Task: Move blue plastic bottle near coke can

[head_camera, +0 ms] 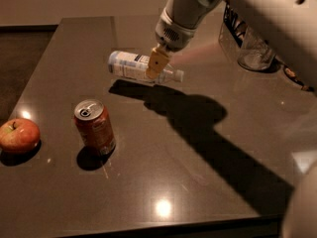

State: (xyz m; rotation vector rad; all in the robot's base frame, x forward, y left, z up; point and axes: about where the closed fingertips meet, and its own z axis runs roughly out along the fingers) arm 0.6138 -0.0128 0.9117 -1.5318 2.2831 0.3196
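The gripper (156, 64) pinches one blue plastic bottle (128, 65) above the table (148, 182), beyond one coke can (95, 127) and one apple (19, 135).

table (198, 192) is dark, smooth, glossy, with lamp glints on it; coke can (95, 128) is painted metal with a bare shiny silver top. blue plastic bottle (130, 66) is clear plastic with a pale matt label, clamped above the table's far side by the gripper (156, 66), matt tan at the tips. arm shell (257, 4) is smooth white plastic, apple (19, 135) has a waxy sheen
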